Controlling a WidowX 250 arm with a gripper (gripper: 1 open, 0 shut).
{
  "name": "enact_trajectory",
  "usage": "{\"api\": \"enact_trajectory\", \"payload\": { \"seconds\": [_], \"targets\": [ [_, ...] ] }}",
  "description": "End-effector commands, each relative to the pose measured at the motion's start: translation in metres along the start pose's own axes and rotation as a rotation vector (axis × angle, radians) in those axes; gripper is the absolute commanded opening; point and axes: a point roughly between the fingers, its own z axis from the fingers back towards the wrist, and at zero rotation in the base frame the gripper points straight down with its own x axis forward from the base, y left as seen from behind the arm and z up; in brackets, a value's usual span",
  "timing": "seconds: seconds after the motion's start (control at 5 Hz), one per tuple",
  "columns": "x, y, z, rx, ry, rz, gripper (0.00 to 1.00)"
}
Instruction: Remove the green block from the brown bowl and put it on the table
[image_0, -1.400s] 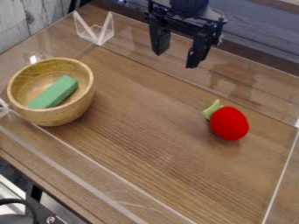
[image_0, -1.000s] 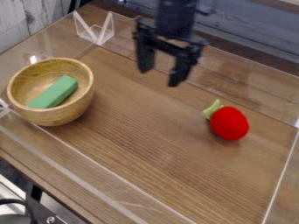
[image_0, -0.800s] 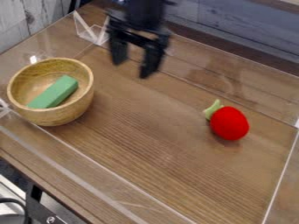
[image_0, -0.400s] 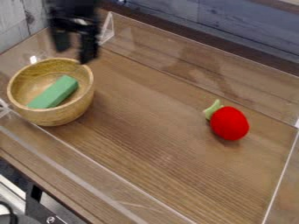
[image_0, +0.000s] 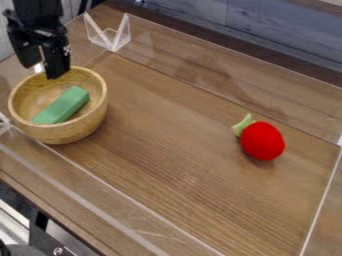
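The green block (image_0: 62, 104) lies flat inside the brown bowl (image_0: 30, 122), which stands at the left of the table (image_0: 187, 150). My black gripper (image_0: 40, 58) hangs over the bowl's far rim, pointing down, its two fingers spread open with nothing between them. It is above and slightly behind the block, not touching it. The block shows in full.
A red strawberry toy (image_0: 261, 140) with green leaves lies at the right. Low clear acrylic walls (image_0: 107, 35) edge the tabletop, with a clear corner piece at the back left near the gripper.
The gripper has swept from the back middle of the table to the left, ending over the bowl's far rim. It stayed open. Bowl, block and strawberry have not moved.
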Motion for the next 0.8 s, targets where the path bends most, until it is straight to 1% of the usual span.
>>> {"api": "enact_trajectory", "payload": {
  "seconds": [0.0, 0.2, 0.4, 0.6],
  "targets": [
    [0.002, 0.008, -0.007, 0.013, -0.017, 0.013, 1.00],
    [0.005, 0.012, -0.027, 0.002, -0.007, 0.017, 1.00],
    [0.009, 0.014, -0.042, -0.008, -0.010, 0.024, 1.00],
    [0.011, 0.011, -0.041, -0.023, -0.023, 0.029, 1.00]
  ]
}}
